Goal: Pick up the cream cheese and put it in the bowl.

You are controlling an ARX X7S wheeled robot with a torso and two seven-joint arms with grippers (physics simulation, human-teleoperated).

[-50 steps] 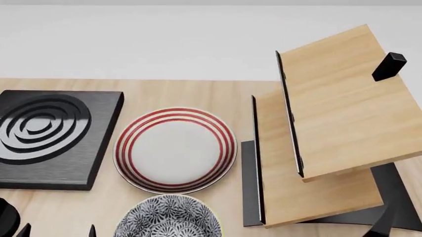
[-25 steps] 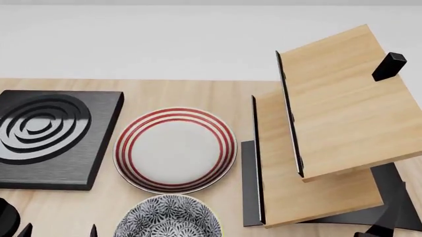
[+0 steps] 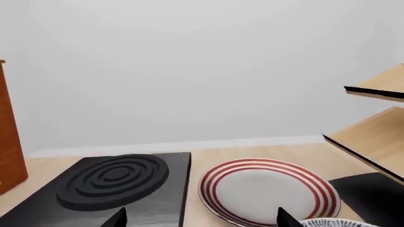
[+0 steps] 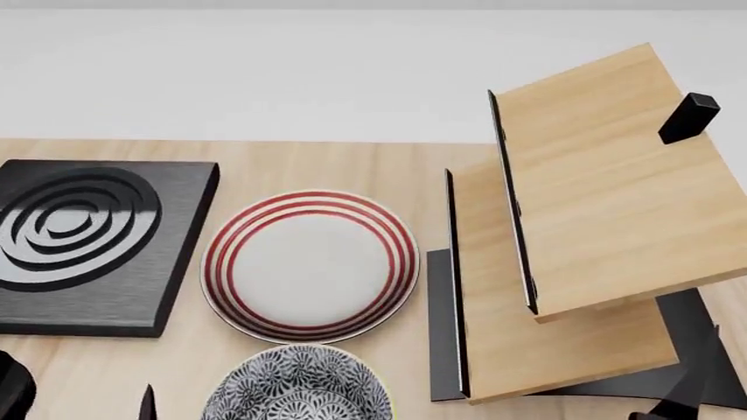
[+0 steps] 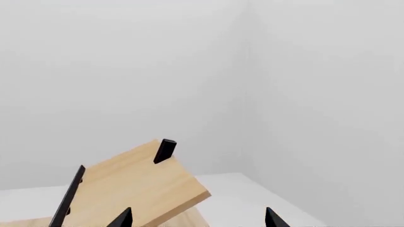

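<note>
The cream cheese shows in no view. The blue-and-white patterned bowl stands at the near table edge, cut off by the frame; its rim also shows in the left wrist view. My left gripper is open and empty, with its jaws wide apart over the gap between the black slab and the plate. In the head view only one of its fingertips shows, left of the bowl. My right gripper is open and empty and faces the wooden shelf. One of its fingers shows at the head view's bottom right.
A white plate with red rings lies behind the bowl. A black slab with concentric rings is to its left. A tilted two-tier wooden shelf with a black peg stands on the right. A brown panel is at the far left.
In the head view the left gripper's fingertips have shifted left, so only one still shows. The right gripper's finger has risen further into view at the bottom right. Nothing else has moved.
</note>
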